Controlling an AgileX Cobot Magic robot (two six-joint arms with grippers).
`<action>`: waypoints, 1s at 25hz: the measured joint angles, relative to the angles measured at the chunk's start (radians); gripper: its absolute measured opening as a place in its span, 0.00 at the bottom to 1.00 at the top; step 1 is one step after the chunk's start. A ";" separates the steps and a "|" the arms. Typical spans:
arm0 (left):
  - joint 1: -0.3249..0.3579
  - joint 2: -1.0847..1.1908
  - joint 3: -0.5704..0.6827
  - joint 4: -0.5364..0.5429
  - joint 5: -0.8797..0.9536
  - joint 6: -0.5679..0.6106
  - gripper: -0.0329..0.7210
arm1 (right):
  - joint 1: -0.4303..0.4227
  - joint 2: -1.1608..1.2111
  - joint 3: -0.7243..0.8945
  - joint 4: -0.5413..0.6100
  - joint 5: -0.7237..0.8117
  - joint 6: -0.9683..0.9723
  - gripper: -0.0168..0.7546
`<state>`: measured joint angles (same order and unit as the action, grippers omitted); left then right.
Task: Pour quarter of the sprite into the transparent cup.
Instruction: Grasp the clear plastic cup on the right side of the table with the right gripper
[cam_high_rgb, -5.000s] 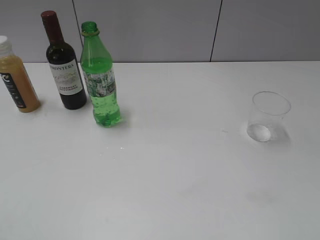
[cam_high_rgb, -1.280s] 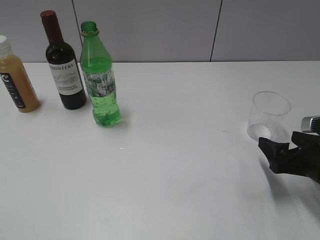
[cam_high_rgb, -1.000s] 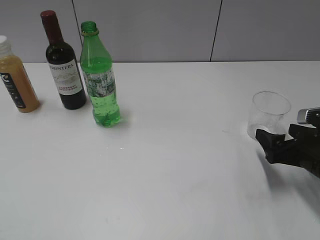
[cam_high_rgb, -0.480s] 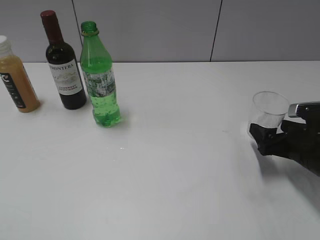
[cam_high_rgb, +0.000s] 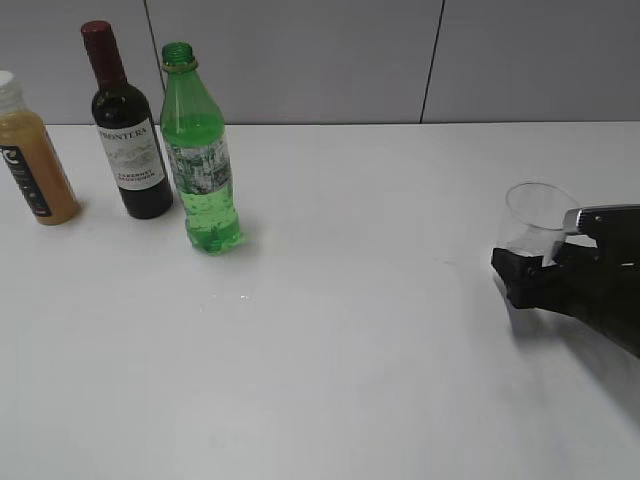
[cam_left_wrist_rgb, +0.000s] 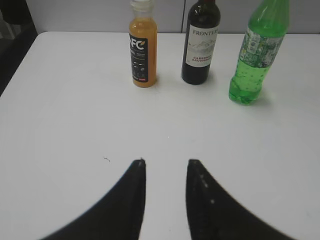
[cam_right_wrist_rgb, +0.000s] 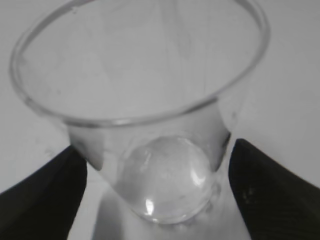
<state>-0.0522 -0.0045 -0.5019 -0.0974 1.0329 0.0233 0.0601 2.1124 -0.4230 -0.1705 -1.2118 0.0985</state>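
Sprite (cam_high_rgb: 200, 150) stands far left on the table (cam_high_rgb: 350, 330), cap off, mostly full, next to the wine (cam_high_rgb: 125, 130) and juice (cam_high_rgb: 30, 155). The cup (cam_high_rgb: 535, 215) sits far right, empty. The right gripper (cam_right_wrist_rgb: 155, 170) has a finger on each side of it, touching or nearly. The left gripper (cam_left_wrist_rgb: 165, 167) is open, holding nothing. I think grabbing the cup comes first; next, close gently.

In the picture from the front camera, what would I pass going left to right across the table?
Orange juice bottle → dark wine bottle → green sprite bottle → a wide bare stretch of white table → the transparent cup, with the right gripper around its base.
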 joint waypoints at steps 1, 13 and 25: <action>0.000 0.000 0.000 0.000 0.000 0.000 0.34 | 0.000 0.007 -0.003 0.000 0.000 0.000 0.92; 0.000 0.000 0.000 0.000 0.000 0.000 0.34 | 0.000 0.064 -0.062 -0.001 0.000 0.000 0.92; 0.000 0.000 0.000 0.000 0.000 0.000 0.33 | 0.000 0.096 -0.090 -0.014 -0.025 -0.001 0.91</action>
<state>-0.0522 -0.0045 -0.5019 -0.0974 1.0329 0.0233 0.0601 2.2086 -0.5126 -0.1842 -1.2368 0.0975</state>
